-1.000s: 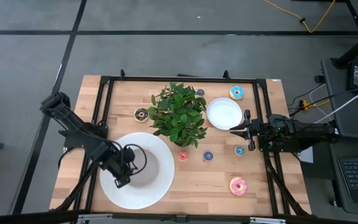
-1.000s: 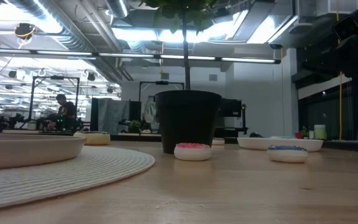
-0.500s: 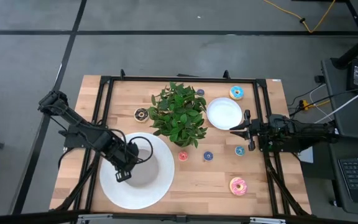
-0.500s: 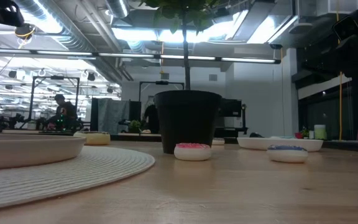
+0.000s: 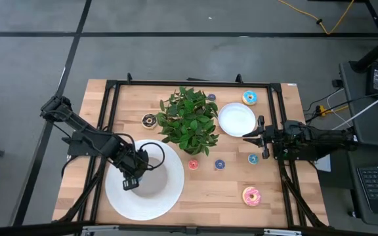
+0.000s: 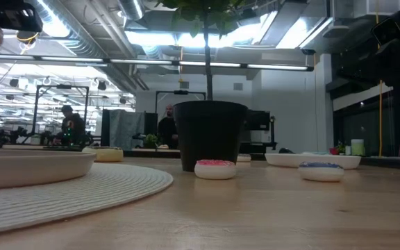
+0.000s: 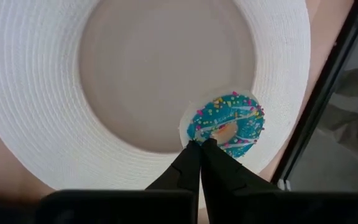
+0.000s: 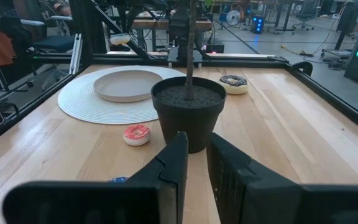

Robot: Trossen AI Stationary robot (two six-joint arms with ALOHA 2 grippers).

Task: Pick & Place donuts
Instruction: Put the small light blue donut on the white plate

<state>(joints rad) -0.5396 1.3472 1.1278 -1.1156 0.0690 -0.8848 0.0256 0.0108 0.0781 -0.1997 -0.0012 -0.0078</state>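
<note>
A blue-frosted donut is pinched by its edge between the closed fingers of the left gripper above the large white plate, while the right gripper is held narrowly open and empty before the potted plant.

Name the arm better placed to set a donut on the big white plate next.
Left. Its tool is shut on the blue-frosted donut right above the big white plate. The right tool waits by the small plate, far from it, holding nothing.
</note>
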